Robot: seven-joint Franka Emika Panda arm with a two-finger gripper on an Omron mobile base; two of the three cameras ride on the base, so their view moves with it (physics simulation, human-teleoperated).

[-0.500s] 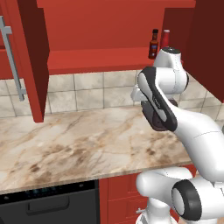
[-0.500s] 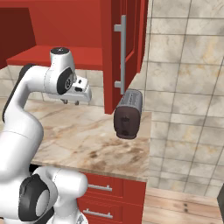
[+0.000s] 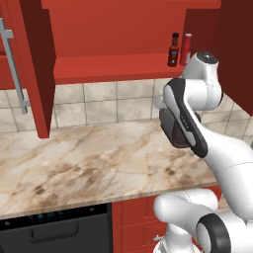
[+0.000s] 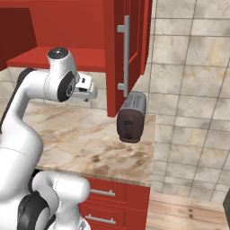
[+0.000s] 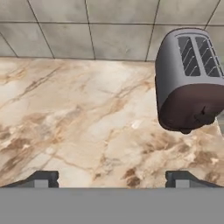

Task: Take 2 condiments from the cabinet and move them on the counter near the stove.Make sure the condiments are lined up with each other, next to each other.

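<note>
Cabinet (image 3: 113,29) open, doors swung wide, red shelf (image 3: 108,66) exposed. Dark brown bottle (image 3: 173,50) with black cap and red label upright at right end of shelf; red bottle (image 3: 186,49) with pale cap upright just beside it on the right, touching or nearly so, cannot tell which. Both near front edge of shelf, well above the counter (image 3: 89,163).

Tool (image 4: 88,90) seen in right base view, below shelf level, above the counter, pointed toward the tiled wall (image 3: 108,101). In hand view, fingertips (image 5: 43,178) far apart at the bottom corners, nothing between them: tool wide open, empty. Not touching either bottle; bottles higher than the tool.

Toaster (image 5: 189,81), grey with dark end, two slots on top, on the counter against the wall at the right end; right of the tool's line in hand view, apart from it. In right base view toaster (image 4: 131,117) sits under the open right-hand door (image 4: 123,54) with its silver bar handle (image 4: 125,58).

Black dishwasher (image 3: 54,230) front visible at lower left in left base view, below counter edge, left of red base cabinet (image 3: 143,222). Counter surface between dishwasher end and toaster bare marble pattern, brown veining.
</note>
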